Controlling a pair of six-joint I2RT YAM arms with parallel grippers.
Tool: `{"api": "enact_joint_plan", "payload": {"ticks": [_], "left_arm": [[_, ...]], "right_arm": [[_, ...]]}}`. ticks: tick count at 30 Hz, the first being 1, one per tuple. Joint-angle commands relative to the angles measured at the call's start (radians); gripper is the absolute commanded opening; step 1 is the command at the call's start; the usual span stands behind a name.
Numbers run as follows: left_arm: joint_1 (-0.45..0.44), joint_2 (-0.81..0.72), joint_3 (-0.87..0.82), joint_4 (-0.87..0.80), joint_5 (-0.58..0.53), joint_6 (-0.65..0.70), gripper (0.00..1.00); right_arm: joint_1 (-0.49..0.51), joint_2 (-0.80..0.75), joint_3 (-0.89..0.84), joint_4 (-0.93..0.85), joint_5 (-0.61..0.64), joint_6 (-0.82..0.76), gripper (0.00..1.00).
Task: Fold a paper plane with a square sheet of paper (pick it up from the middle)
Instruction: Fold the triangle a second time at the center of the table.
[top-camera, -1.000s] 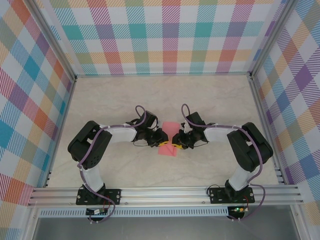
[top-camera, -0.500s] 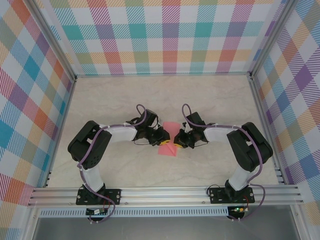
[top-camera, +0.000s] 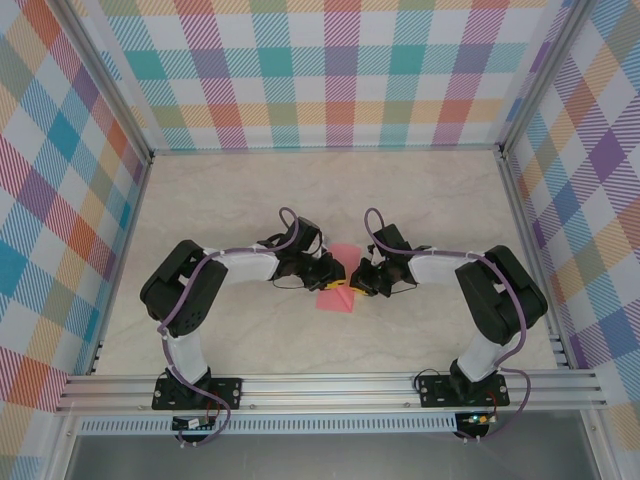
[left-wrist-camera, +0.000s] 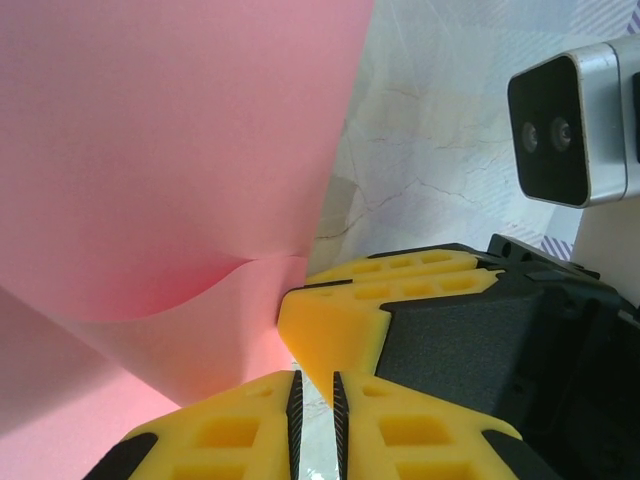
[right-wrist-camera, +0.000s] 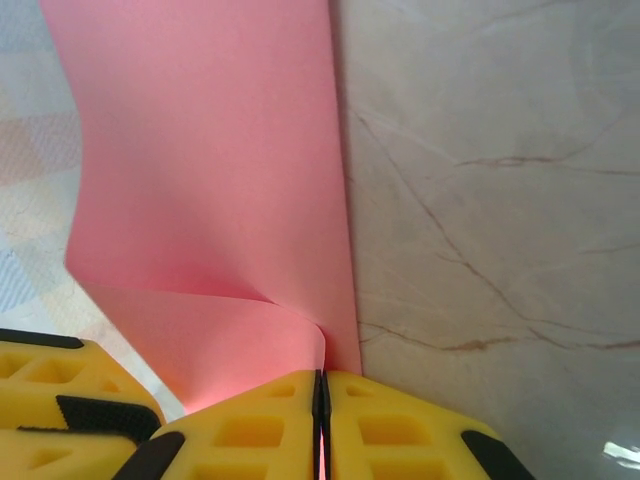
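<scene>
Plainly, right end effector (right-wrist-camera: 320, 385) clamped on square sheet of paper (right-wrist-camera: 220, 150); left end effector (left-wrist-camera: 313, 388) unclear.

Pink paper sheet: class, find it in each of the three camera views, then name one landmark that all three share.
Top external: paper sheet at the centre, between the two arm tips.
Left wrist: paper sheet fills the left half, curling toward the bottom.
Right wrist: paper sheet runs from top left to bottom centre, pinched in the right end effector.
Shared landmark: the marble table beside it.
</scene>
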Motion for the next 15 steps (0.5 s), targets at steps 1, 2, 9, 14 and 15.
{"api": "enact_joint_plan", "payload": {"ticks": [1, 2, 9, 14, 15], "left_arm": [[-0.006, 0.022, 0.026, -0.017, 0.0, 0.019, 0.18], [-0.008, 0.025, 0.026, -0.016, -0.001, 0.02, 0.18], [-0.007, 0.043, 0.029, -0.019, 0.0, 0.023, 0.18], [-0.007, 0.045, 0.029, -0.025, -0.002, 0.025, 0.18], [-0.008, 0.046, 0.028, -0.025, -0.002, 0.025, 0.18]], "right_arm": [[0.004, -0.035, 0.001, -0.03, 0.021, -0.014, 0.11], [0.004, -0.033, 0.002, -0.033, 0.024, -0.014, 0.11], [0.004, -0.027, 0.014, -0.047, 0.035, -0.026, 0.11], [0.004, -0.028, 0.024, -0.065, 0.056, -0.035, 0.11], [0.004, -0.03, 0.024, -0.066, 0.059, -0.037, 0.11]]}}
